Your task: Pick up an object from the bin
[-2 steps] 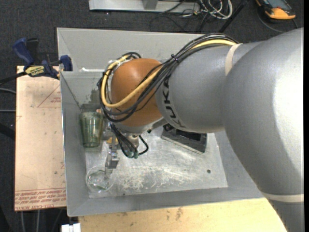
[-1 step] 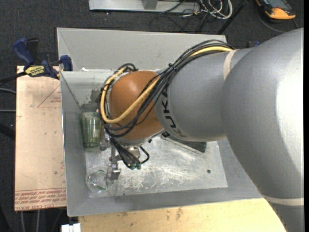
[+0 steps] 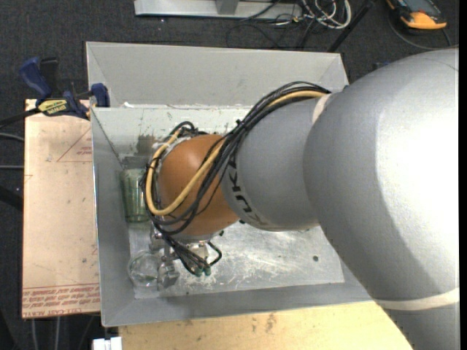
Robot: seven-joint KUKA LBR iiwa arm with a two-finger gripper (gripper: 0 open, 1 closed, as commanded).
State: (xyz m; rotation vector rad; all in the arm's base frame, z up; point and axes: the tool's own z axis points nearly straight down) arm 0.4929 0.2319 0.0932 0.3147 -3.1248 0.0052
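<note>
Item: clear crumpled thing, lower-left corner of the bin, just beside your jaws. Jaws: spread or pressed together, you cannot tell. Status: nothing seen lifted; pick likely outstanding.

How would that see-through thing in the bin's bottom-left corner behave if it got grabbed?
The clear plastic piece looks thin and hollow, so it is probably light and may crumple when squeezed. Its glossy surface could be slippery.
</note>
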